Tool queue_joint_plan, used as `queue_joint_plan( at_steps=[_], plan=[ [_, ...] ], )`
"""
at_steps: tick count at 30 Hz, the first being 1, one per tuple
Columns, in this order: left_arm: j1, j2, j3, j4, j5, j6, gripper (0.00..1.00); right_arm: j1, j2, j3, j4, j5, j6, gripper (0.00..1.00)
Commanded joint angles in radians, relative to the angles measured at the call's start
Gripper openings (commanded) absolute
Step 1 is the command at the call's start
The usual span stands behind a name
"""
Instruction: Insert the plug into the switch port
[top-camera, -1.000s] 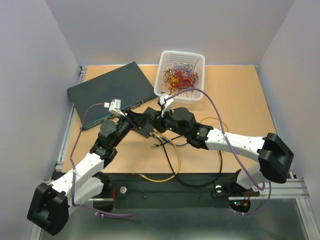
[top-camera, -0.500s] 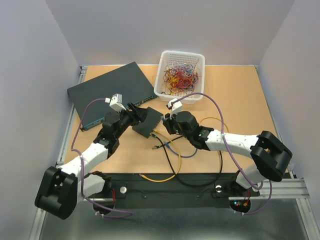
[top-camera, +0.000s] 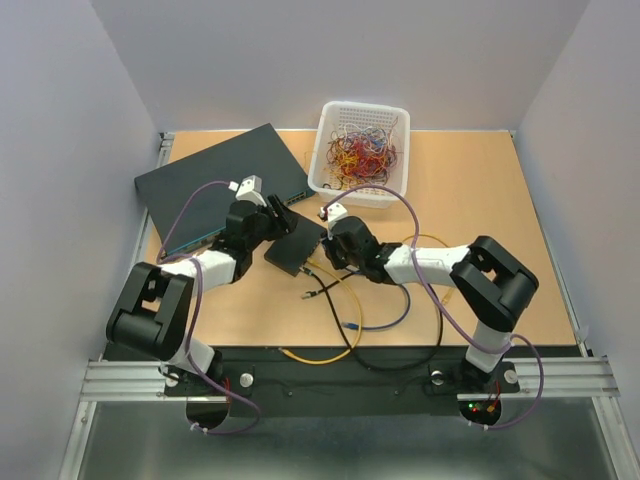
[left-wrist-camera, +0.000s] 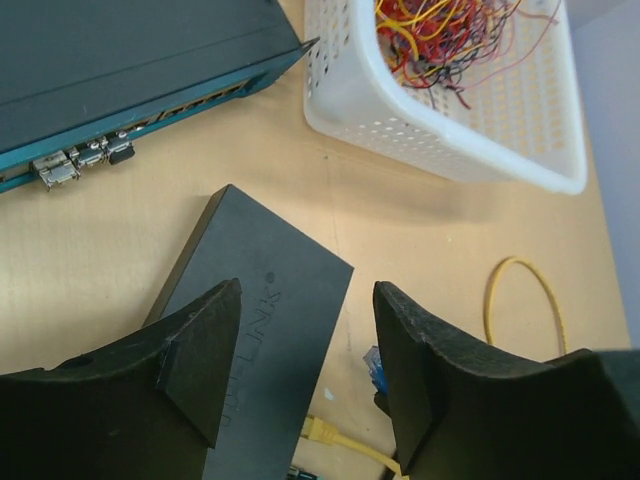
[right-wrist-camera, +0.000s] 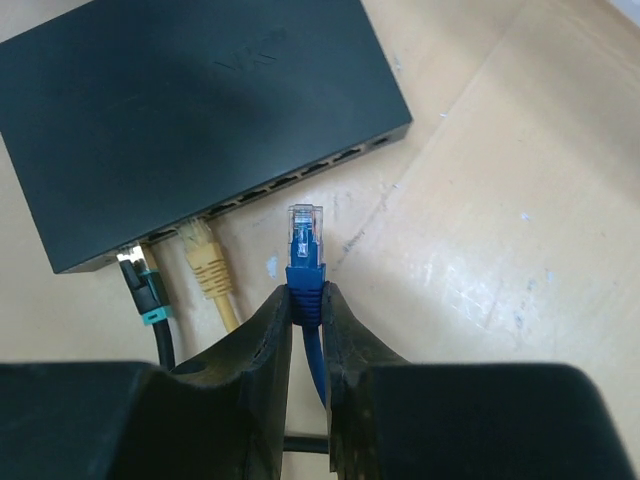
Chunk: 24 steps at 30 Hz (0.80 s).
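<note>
The small black switch (top-camera: 296, 250) lies flat on the table, its row of ports (right-wrist-camera: 290, 185) along the edge facing my right gripper. Two ports at the left end hold a yellow plug (right-wrist-camera: 205, 262) and a black-and-teal plug (right-wrist-camera: 146, 292). My right gripper (right-wrist-camera: 306, 296) is shut on the blue plug (right-wrist-camera: 305, 235), whose clear tip points at the port row from a short gap away. My left gripper (left-wrist-camera: 308, 300) hangs open above the switch's top (left-wrist-camera: 255, 300), with nothing between its fingers.
A large dark blue-grey box (top-camera: 215, 180) lies at the back left. A white basket (top-camera: 362, 150) of coloured wires stands behind the switch. Yellow, black and blue cables (top-camera: 340, 320) trail over the table towards the near edge.
My left gripper has opened and moved lower. The right gripper has kept its hold on the blue plug and moved much lower beside the switch.
</note>
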Motion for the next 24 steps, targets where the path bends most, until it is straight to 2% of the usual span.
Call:
queue_joint_plan(
  at_steps=[1,10,24],
  plan=[
    [0.006,0.060,0.051,0.061,0.033,0.056,0.64,-0.005,0.030,0.060,-0.032,-0.089,-0.042,0.01],
    [0.006,0.215,0.075,0.098,0.056,0.073,0.57,-0.006,0.117,0.139,-0.130,-0.180,-0.065,0.00],
    [0.005,0.294,0.092,0.112,0.087,0.097,0.53,-0.018,0.145,0.173,-0.150,-0.117,-0.044,0.01]
  ],
)
